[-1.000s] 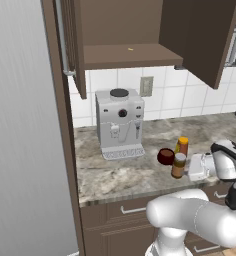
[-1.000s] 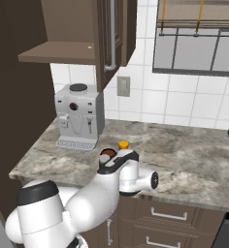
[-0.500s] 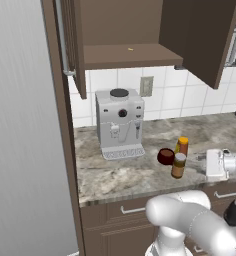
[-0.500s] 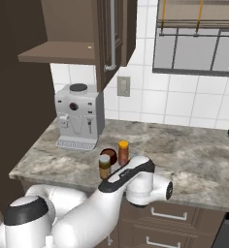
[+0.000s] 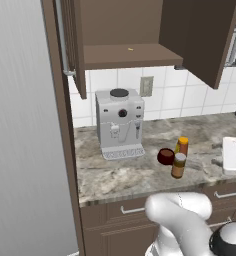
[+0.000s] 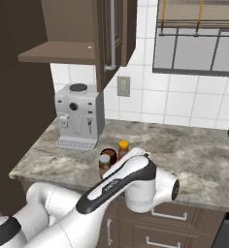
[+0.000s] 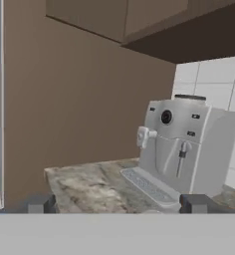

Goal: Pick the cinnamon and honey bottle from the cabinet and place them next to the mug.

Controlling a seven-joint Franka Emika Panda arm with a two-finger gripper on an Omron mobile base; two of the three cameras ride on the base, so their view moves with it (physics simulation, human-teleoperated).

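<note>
The white two-finger gripper [image 7: 117,203] is now farther from the brown cylindrical cinnamon jar [image 5: 178,165], its jaws wide apart.

White tile wall [image 6: 184,104], window w/ blind [image 6: 199,41], marble counter [image 5: 120,175], brown drawers [image 5: 125,215] below, grey coffee machine [image 5: 119,122].

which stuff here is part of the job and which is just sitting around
Part of the job:
- cinnamon
- honey bottle
- mug
- cabinet

Just sitting around:
- coffee machine
- wall outlet
- window blind
</note>
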